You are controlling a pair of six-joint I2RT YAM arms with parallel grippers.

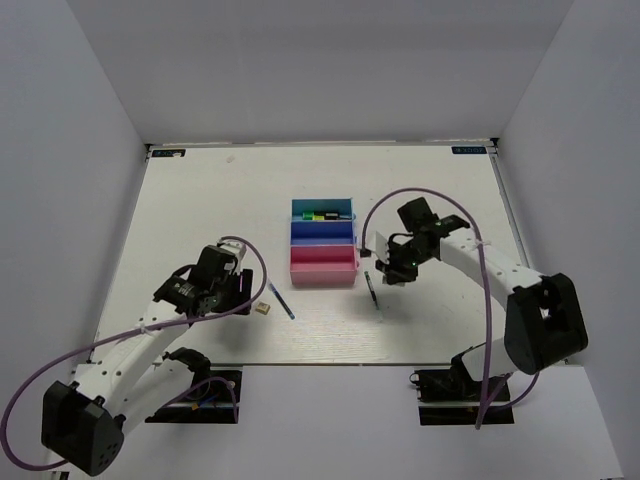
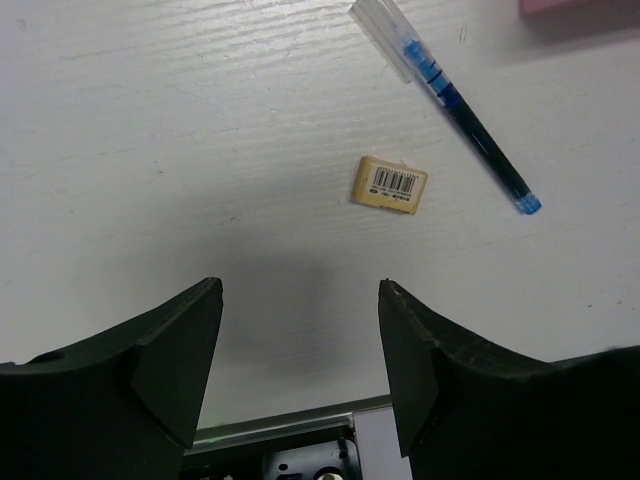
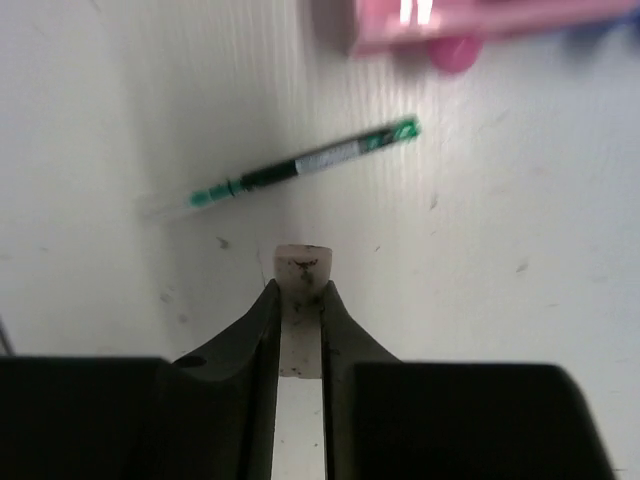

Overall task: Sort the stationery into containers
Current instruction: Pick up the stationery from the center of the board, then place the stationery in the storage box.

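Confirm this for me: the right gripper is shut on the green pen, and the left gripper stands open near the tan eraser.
Not quite. The right gripper is shut on a small whitish eraser, not the green pen, which lies loose beyond it, as the right wrist view shows. The left gripper does stand open near the tan eraser.

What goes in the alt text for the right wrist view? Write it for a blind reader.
The right gripper pinches a small pale eraser block between its fingers, over the white table. Beyond it a dark-green pen lies diagonally, with a corner of the pink tray at the top edge.
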